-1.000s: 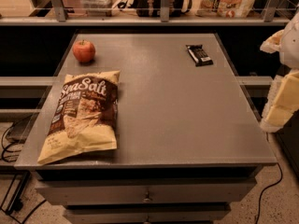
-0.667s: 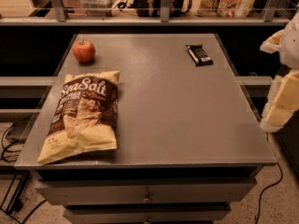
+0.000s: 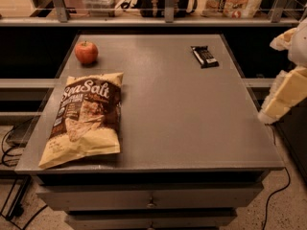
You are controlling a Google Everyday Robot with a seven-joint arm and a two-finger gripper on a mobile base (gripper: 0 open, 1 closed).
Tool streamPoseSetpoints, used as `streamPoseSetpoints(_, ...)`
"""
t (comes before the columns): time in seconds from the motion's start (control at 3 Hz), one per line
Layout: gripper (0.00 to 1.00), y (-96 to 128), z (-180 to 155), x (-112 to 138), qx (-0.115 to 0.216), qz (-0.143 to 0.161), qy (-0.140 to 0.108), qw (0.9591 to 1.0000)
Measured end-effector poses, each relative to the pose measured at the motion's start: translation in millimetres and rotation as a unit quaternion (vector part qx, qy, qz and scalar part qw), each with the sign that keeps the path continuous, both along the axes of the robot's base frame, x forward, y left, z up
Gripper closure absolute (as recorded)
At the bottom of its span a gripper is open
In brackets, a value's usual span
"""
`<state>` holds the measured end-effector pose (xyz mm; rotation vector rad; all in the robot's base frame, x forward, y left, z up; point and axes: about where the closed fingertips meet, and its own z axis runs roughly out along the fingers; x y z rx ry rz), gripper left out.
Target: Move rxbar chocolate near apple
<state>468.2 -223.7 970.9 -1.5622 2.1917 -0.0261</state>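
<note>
Though laid out ready, looks not yet begun. Puts the rxbar chocolate (image 3: 205, 56) flat on the far right part of the table (image 3: 192, 128), near the back edge, with nothing touching it. Puts the apple (image 3: 86, 52) upright at the far left corner, well apart from the bar, with bare tabletop between the two. Keeps the gripper (image 3: 280, 99) off the table's right edge, pale, hanging beside the rim, not over the surface and well apart from the bar. Has the claw wide open; has no hold of the bar, at any rate. Leaves, by this reckoning, the whole job: reach in to the bar, grasp, carry leftward along the back of the table, set down just beside the apple.

Shows a flat grey tabletop with a dull sheen, and drawers (image 3: 151, 202) under the front edge. Bears also a large yellow-and-brown chip bag (image 3: 84, 119) along the left side, in front of the apple and apart from it; seems to lie out of the straight line between bar and apple. Backs onto a railed shelf (image 3: 168, 18) with packets and dark gear in dim, warm light. Has cables (image 3: 9, 147) trailing to the speckled floor at the left.
</note>
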Motion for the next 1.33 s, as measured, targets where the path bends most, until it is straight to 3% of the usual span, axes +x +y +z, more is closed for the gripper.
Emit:
streamPoseSetpoints(0.67, 0.0, -1, -19, 79, 0.085, -0.034, -0.03, 0.9953)
streamPoseSetpoints(1.0, 0.0, 8, -39, 125, 0.09, -0.006, -0.015, 0.9958)
streamPoseSetpoints(1.33, 0.0, 11, -39, 130, 0.093, -0.002, -0.012, 0.9956)
